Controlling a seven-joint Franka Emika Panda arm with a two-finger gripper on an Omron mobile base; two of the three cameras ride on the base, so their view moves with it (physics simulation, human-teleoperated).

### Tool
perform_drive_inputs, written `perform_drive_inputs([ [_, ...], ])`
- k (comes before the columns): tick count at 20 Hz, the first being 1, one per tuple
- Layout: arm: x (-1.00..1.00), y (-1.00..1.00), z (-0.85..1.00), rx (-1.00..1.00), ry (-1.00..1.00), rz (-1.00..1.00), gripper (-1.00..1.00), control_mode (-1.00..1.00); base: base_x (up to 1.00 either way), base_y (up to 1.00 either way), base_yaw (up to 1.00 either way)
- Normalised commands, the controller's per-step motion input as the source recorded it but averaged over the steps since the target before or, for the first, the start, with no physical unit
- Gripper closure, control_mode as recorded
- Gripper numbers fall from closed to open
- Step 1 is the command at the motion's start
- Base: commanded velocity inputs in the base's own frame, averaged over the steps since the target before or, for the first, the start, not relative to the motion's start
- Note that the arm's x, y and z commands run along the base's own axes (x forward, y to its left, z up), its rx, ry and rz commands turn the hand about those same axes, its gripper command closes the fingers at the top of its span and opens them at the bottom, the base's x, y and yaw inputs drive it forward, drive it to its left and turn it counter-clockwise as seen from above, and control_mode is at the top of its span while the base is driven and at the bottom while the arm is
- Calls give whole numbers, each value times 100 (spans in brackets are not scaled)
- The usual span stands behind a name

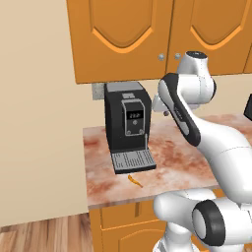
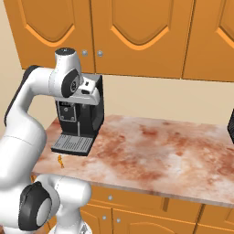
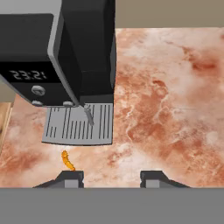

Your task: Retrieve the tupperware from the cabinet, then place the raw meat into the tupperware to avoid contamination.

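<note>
Raw meat (image 1: 134, 180) lay on the marbled reddish counter (image 1: 182, 162), a thin orange-brown sliver just in front of the drip tray (image 1: 133, 161) of the black coffee machine (image 1: 126, 118), close to it but not touching. We saw it again from the right base camera (image 2: 60, 161), near the counter's front edge, and from the hand camera (image 3: 67, 160).

Long axis: in the left base view it ran slantwise, one end nearer the tray and to the left, the other nearer the counter's front edge and to the right. In the hand view the sliver was slightly curved, its upper end toward the tray and its lower end bending toward the left fingertip (image 3: 70, 177). We could not tell one end from the other; both looked alike at this size.

Gripper (image 3: 112, 177): the two dark tips stood well apart, spread, with bare counter between them and nothing held. The sliver sat just above the left tip in that view, outside the gap.

The hand itself (image 2: 87, 93) hung in the air beside the coffee machine's upper part, well above the counter, camera looking down.

Cabinet (image 1: 147, 34): the orange wall unit above the machine had its arched doors closed, round silver knobs (image 1: 161, 57) side by side at the door seam.
</note>
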Motion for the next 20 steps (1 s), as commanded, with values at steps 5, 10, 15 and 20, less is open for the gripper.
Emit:
perform_drive_inputs([
  [5, -9, 5, 0, -1, -10, 0, -100, -100, 0, 0, 0],
  [10, -15, 3, 6, -2, -15, 0, -100, -100, 0, 0, 0],
  [15, -17, 0, 23, 0, -14, 0, -100, -100, 0, 0, 0],
  [20, -14, 0, 45, 0, -13, 0, -100, -100, 0, 0, 0],
])
